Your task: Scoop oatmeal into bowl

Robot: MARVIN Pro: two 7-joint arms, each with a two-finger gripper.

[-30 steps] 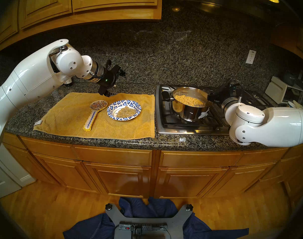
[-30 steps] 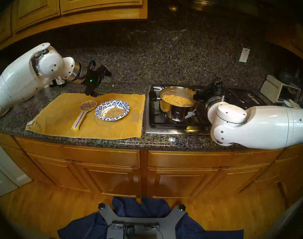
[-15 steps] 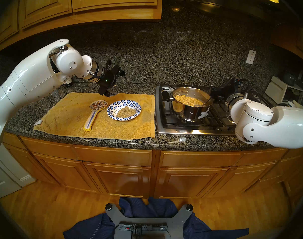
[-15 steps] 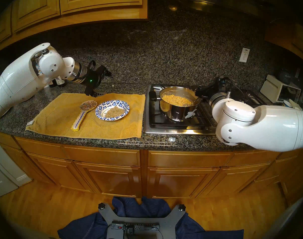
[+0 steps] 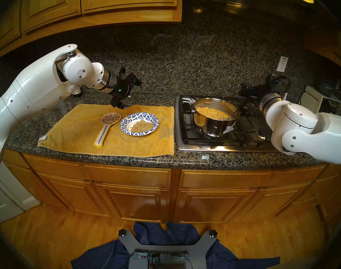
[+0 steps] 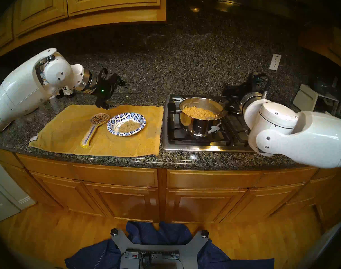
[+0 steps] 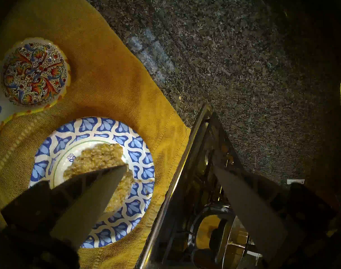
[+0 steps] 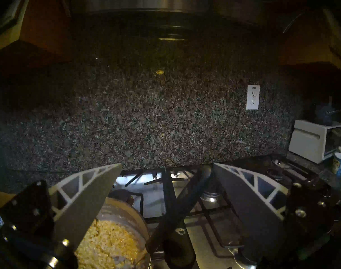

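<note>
Oatmeal [image 5: 211, 113] sits mostly in the steel pot [image 5: 214, 125] on the stove [image 5: 214, 144]; a smaller heap [image 5: 142, 126] already lies in the bowl [image 5: 139, 124], on the yellow towel [image 5: 115, 144] left of the pot on the worktop [image 5: 185, 160]. A spoon [image 5: 233, 114] leans inside the pot, handle over the pot's right rim. Right hand [image 8: 166, 166] is above and right of the pot, fingers apart, holding nothing. Left hand [image 7: 169, 167] hovers behind the bowl, fingers apart, empty. Judgement: the oatmeal looks sticky, lumpy and soft, so it should cling to the spoon and need a tip or shake to release. Take the spoon by its thin handle, likely smooth, well above the pot rim. The paper bowl is light and may slide.
</note>
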